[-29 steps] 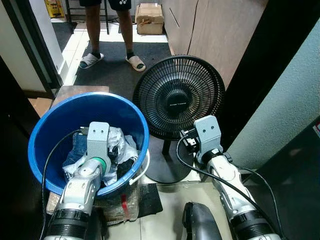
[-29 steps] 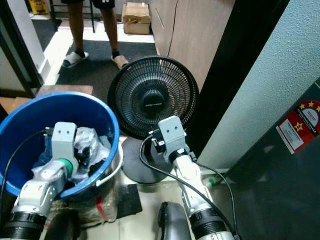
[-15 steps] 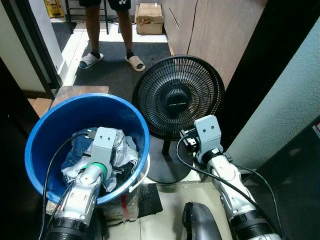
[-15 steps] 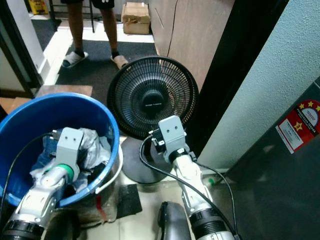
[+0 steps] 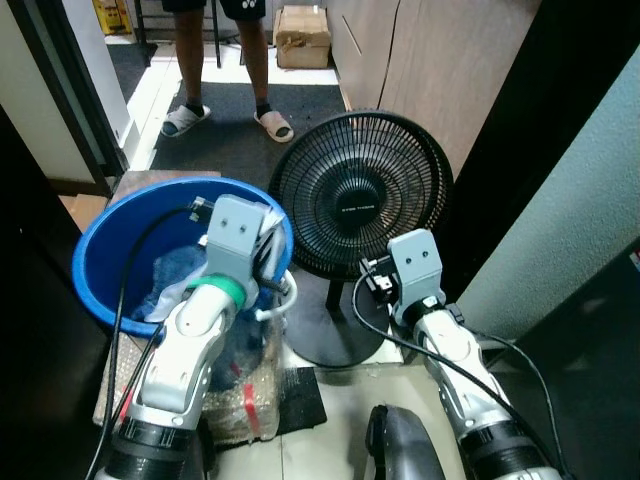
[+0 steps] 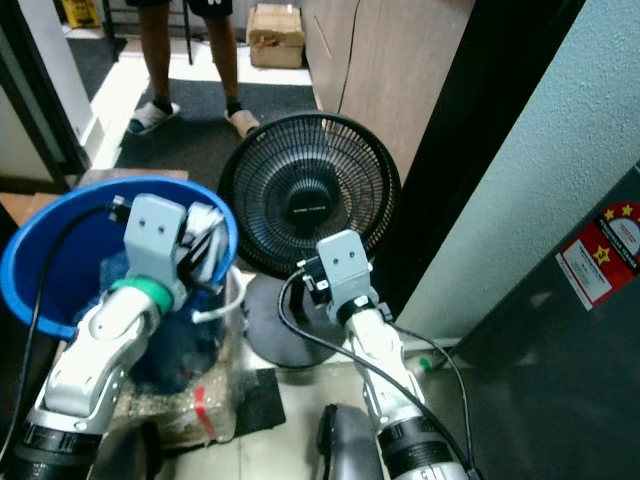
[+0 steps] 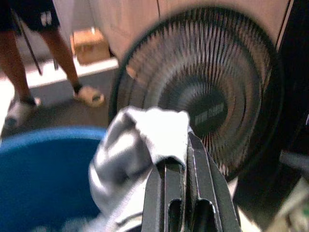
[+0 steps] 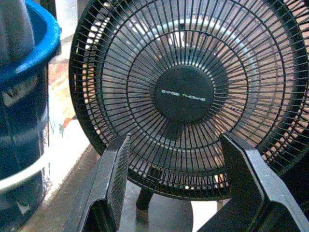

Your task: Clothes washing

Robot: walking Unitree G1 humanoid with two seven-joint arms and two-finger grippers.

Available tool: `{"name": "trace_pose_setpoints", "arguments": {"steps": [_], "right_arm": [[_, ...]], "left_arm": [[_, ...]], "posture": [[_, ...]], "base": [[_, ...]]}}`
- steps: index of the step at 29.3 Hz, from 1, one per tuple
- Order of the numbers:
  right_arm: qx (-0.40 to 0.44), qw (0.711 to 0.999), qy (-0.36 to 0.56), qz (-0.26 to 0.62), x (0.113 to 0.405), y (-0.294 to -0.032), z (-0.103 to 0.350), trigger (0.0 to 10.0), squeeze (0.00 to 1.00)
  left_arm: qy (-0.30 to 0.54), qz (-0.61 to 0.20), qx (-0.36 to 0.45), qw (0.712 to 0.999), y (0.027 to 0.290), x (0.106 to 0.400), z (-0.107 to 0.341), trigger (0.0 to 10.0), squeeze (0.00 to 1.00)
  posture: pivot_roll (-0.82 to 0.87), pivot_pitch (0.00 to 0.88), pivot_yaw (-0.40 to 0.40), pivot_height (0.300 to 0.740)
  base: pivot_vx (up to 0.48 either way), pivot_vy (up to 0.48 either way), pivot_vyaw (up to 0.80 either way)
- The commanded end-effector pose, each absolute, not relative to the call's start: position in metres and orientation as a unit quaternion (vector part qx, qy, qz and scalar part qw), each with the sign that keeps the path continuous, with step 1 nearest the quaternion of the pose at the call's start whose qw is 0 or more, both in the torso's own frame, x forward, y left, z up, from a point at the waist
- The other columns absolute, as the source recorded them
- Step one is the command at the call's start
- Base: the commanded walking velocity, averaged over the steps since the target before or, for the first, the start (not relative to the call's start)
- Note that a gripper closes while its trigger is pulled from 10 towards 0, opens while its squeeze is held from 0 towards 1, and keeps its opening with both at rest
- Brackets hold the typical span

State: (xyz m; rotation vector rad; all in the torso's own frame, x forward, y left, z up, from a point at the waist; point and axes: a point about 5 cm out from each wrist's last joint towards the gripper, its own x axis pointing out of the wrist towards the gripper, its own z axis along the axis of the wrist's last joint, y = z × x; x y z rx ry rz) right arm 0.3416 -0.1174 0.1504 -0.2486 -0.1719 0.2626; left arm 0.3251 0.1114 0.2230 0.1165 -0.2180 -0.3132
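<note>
From the head view, looks like the pulling-laundry-out step: the left gripper (image 5: 268, 262) sits over the rim of the round blue plastic bucket (image 5: 105, 262), lifting a pale cloth (image 6: 205, 238). Left wrist view: fingers pinched tight on that soft, crumpled cloth, bucket just below. Right wrist view: right gripper (image 8: 176, 183) spread wide and empty, facing the black wire-grille fan (image 8: 193, 92). Next it probably needs to carry the cloth clear to a washer.
</note>
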Motion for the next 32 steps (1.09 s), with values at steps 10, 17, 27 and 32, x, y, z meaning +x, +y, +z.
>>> {"name": "trace_pose_setpoints", "arguments": {"steps": [10, 17, 27, 32], "right_arm": [[-0.089, 0.983, -0.116, 0.113, 0.337, -0.116, 0.161, 10.0, 0.00], [-0.032, 0.981, -0.171, 0.082, 0.330, -0.121, 0.181, 10.0, 0.00], [-0.004, 0.988, -0.151, 0.031, 0.331, -0.135, 0.173, 10.0, 0.00], [-0.011, 0.989, -0.149, 0.016, 0.331, -0.144, 0.174, 10.0, 0.00]], "left_arm": [[-0.198, -0.172, 0.031, 0.964, 0.107, 0.310, 0.274, 10.0, 0.00], [-0.158, -0.156, 0.019, 0.975, 0.107, 0.306, 0.253, 10.0, 0.00], [-0.140, -0.129, 0.011, 0.982, 0.112, 0.312, 0.246, 10.0, 0.00], [-0.131, -0.116, 0.012, 0.984, 0.117, 0.314, 0.242, 10.0, 0.00]], "posture": [[0.08, 0.085, -0.006, 0.526], [0.08, 0.070, -0.005, 0.526], [0.07, 0.055, -0.003, 0.540], [0.06, 0.049, -0.007, 0.559]], "base": [[0.000, 0.000, 0.00], [0.000, 0.000, 0.00], [0.000, 0.000, 0.00], [0.000, 0.000, 0.00]]}}
